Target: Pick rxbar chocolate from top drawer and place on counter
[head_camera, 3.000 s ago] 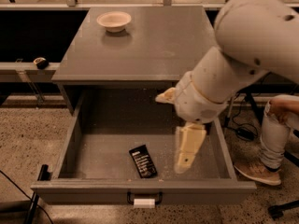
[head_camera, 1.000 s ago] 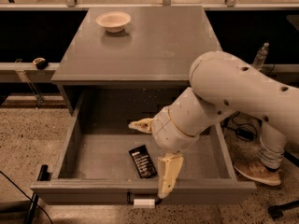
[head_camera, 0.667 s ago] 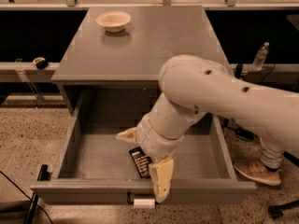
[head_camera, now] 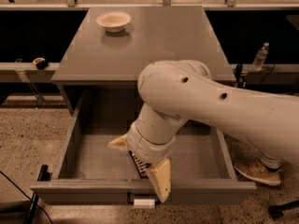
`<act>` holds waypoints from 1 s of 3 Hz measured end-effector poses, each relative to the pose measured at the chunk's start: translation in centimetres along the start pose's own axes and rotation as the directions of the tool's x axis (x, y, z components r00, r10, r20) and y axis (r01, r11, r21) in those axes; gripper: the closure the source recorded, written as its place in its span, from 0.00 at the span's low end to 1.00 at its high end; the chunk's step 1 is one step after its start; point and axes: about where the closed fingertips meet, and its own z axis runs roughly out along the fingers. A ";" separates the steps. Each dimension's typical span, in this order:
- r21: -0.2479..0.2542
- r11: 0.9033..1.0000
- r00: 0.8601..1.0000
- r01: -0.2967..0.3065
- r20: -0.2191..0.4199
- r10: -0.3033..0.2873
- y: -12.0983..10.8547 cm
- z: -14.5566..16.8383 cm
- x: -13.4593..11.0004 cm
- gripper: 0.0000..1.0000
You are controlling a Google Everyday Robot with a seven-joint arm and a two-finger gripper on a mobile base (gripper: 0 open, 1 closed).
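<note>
The top drawer (head_camera: 70,189) stands pulled out below the counter (head_camera: 159,41). The rxbar chocolate (head_camera: 138,165) lies on the drawer floor near the front wall, a black bar mostly hidden behind my wrist. My gripper (head_camera: 140,162) is above the drawer, right over the bar. It is open, with one cream finger (head_camera: 119,143) to the left of the bar and the other (head_camera: 160,180) at its front right, over the drawer's front wall. The bar rests on the floor between them.
A pale round bowl (head_camera: 113,20) sits at the counter's far left. The drawer's white tag (head_camera: 143,203) hangs at the front. A water bottle (head_camera: 259,55) stands on the right ledge. A person's shoe (head_camera: 258,171) is on the floor at the right.
My arm has swung left and lower over the drawer. The gripper went from the right of the bar to straddling it. The bar has not moved.
</note>
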 end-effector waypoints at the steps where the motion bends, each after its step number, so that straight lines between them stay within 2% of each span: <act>1: -0.036 0.999 0.999 0.039 -0.001 -0.039 0.1 0.5 0.1 0.00; 2: -0.120 0.981 0.986 0.153 -0.049 -0.160 -0.8 0.5 0.3 0.00; 3: -0.170 0.945 0.951 0.278 -0.093 -0.296 -2.4 -0.3 2.0 0.00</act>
